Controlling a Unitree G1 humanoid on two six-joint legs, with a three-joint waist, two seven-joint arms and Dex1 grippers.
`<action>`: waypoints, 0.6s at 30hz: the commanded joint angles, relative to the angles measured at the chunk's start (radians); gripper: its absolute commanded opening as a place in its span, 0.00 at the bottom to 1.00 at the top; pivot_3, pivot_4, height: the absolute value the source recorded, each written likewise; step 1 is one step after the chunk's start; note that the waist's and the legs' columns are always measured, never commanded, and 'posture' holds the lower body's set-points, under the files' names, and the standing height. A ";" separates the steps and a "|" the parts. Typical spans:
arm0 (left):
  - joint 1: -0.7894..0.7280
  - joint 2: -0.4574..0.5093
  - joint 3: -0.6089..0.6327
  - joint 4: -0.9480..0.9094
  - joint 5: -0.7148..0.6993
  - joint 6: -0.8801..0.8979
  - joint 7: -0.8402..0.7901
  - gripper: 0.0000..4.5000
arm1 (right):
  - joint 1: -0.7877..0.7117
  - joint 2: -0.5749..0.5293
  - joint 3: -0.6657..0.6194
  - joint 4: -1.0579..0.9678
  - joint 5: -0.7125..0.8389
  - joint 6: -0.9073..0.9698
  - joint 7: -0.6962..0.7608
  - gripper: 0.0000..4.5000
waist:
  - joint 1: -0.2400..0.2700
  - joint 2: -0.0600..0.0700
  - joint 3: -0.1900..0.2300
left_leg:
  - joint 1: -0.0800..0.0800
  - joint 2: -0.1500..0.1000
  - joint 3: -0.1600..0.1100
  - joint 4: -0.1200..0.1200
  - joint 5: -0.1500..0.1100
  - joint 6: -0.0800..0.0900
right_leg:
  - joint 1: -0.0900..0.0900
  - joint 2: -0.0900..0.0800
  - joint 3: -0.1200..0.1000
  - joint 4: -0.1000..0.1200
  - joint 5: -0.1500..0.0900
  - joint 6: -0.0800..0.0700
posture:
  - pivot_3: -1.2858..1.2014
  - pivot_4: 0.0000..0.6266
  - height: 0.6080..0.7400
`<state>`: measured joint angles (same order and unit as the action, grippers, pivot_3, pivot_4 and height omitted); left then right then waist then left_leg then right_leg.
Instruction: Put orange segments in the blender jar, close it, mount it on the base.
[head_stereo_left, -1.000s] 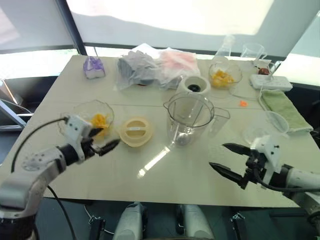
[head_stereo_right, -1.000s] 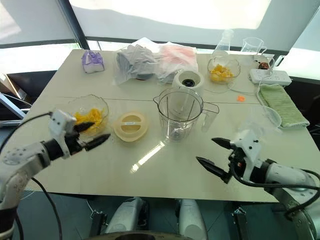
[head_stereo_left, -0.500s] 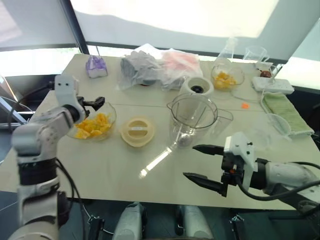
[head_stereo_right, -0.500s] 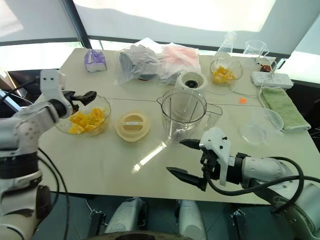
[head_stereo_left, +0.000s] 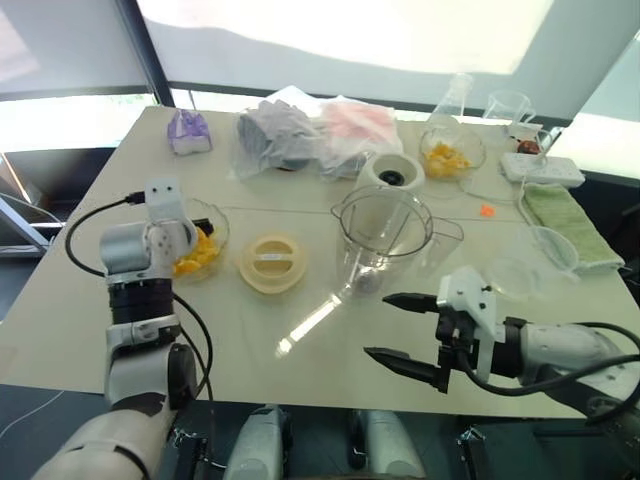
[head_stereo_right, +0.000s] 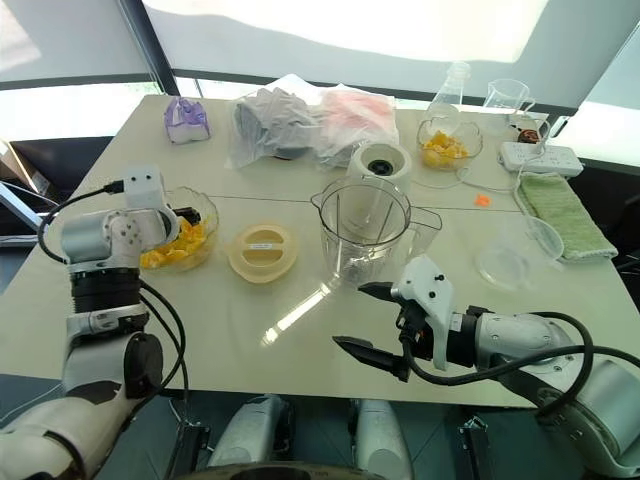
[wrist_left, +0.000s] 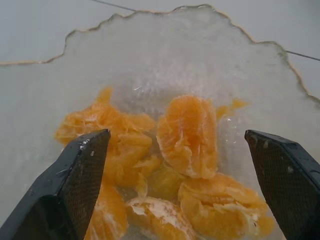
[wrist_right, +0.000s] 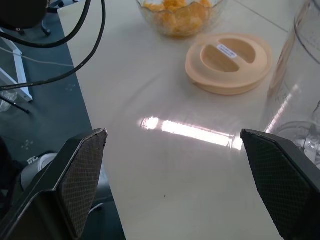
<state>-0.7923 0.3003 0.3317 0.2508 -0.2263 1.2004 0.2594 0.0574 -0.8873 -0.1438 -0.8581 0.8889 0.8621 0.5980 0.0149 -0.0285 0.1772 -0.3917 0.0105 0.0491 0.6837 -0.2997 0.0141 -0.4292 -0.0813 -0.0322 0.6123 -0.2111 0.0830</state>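
Observation:
Orange segments (wrist_left: 187, 135) lie heaped in a scalloped glass bowl (head_stereo_left: 213, 222) on the table's left side. My left gripper (wrist_left: 175, 137) hangs just above them, pointing down into the bowl, open, with nothing between its fingers. The clear blender jar (head_stereo_left: 385, 235) stands upright and uncapped in the middle of the table. Behind it sits the cream-white base (head_stereo_left: 391, 172) with its black socket. My right gripper (head_stereo_left: 378, 325) hovers open and empty over the near table in front of the jar. A pale-yellow round lid (head_stereo_left: 271, 263) lies flat between bowl and jar.
A second glass bowl of orange pieces (head_stereo_left: 447, 155) stands at the back right, near a flask (head_stereo_left: 455, 95), a beaker (head_stereo_left: 505, 103) and a power strip (head_stereo_left: 543, 165). Plastic bags (head_stereo_left: 310, 135) lie at the back. A green cloth (head_stereo_left: 570, 220) and a clear dish (head_stereo_left: 535, 260) sit right.
My left arm has swung from the table's front left over the bowl and tipped its gripper down into it. My right gripper has shifted left, toward the front of the jar.

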 joint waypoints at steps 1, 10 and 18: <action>-0.040 -0.014 0.016 0.075 0.023 -0.085 0.005 1.00 | 0.006 -0.024 -0.056 -0.016 0.017 -0.010 0.018 1.00 | 0.000 0.000 0.000 | 0.000 0.000 0.000 0.000 0.000 0.000 | 0.000 0.000 0.000 0.000 0.000 0.000 | 0.52 0.24 1.00; -0.093 -0.012 0.019 0.384 0.053 -0.309 -0.007 1.00 | -0.003 -0.046 -0.100 -0.030 0.062 0.011 -0.005 1.00 | 0.000 0.000 0.000 | 0.000 0.000 0.000 0.000 0.000 0.000 | 0.000 -0.002 0.000 0.000 0.000 0.000 | 0.52 0.24 1.00; -0.159 0.002 -0.003 0.632 0.067 -0.498 -0.048 0.69 | -0.002 -0.048 -0.102 -0.043 0.078 0.019 -0.042 1.00 | 0.002 0.000 0.000 | 0.000 -0.001 0.001 0.000 0.000 0.000 | 0.000 -0.005 -0.001 0.000 0.001 0.000 | 0.52 0.24 1.00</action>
<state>-0.9384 0.3015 0.3413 0.8508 -0.1631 0.7295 0.2280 0.0627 -0.9240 -0.2148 -0.8644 0.9494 0.8861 0.5643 0.0165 -0.0285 0.1770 -0.3916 0.0099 0.0497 0.6837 -0.2999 0.0139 -0.4293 -0.0867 -0.0335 0.6122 -0.2105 0.0835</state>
